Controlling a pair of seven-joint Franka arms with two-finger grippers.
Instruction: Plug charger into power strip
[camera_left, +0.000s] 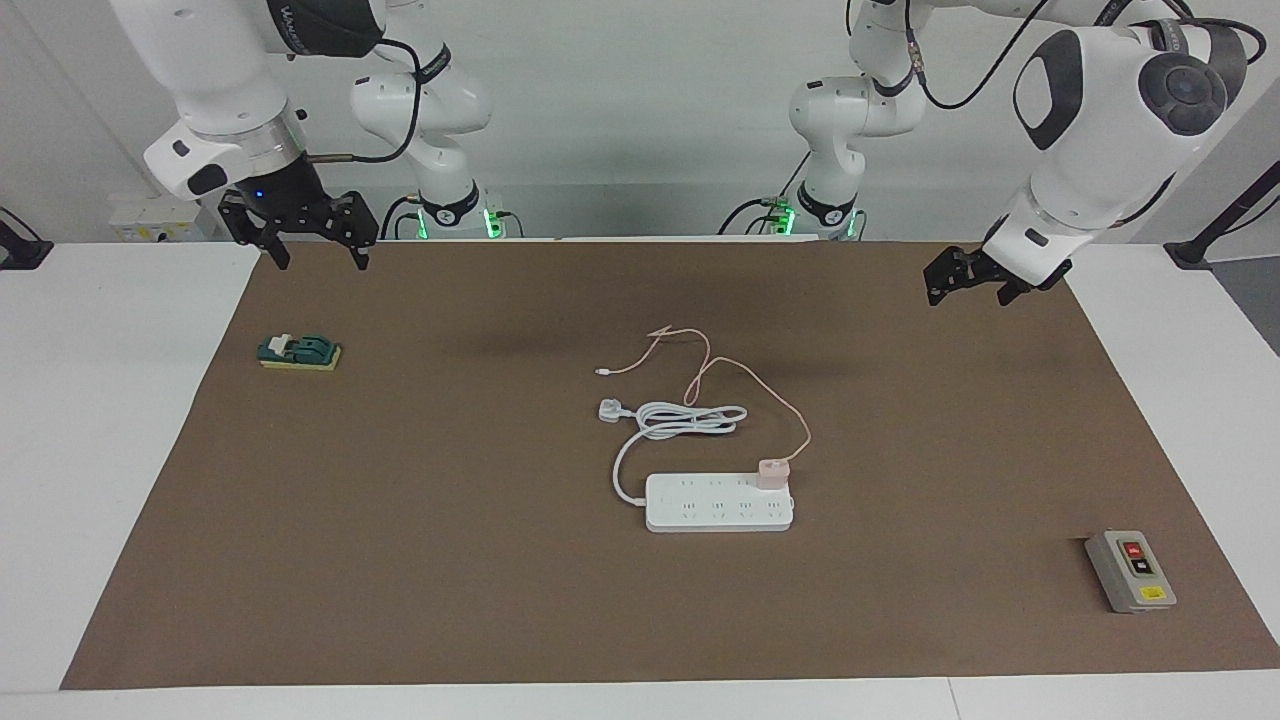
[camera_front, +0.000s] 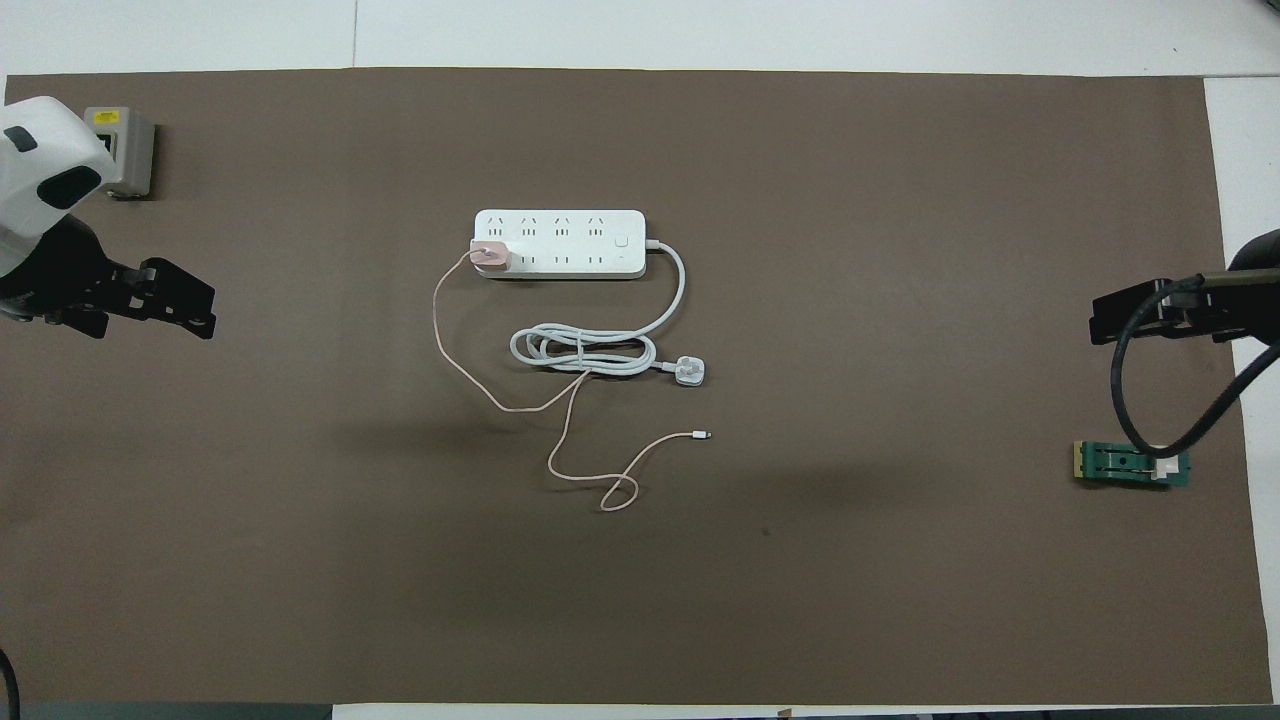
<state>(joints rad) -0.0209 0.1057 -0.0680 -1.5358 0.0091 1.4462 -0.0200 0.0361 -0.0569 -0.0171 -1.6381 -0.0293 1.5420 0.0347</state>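
1. I see the charger (camera_left: 773, 472) standing on the strip (camera_left: 719, 503), at its end toward the left arm, in the row nearer the robots; it looks plugged in already.
2. Left gripper (camera_left: 962, 279) hangs over the mat near the left arm's end, jaws apart, empty. Right gripper (camera_left: 303, 228) hangs over the middle of the mat's edge at the right arm's end, also spread and empty.
3. I judge the charger light, rigid and smooth: grip its flat sides, never the thin limp cable (camera_front: 470, 375).
4. The strip looks stiff and flat; it may slide when pushed.
5. Count: one charger, one strip, one white plug (camera_left: 610, 410), one grey box (camera_left: 1130, 571), one green block (camera_left: 299, 352).
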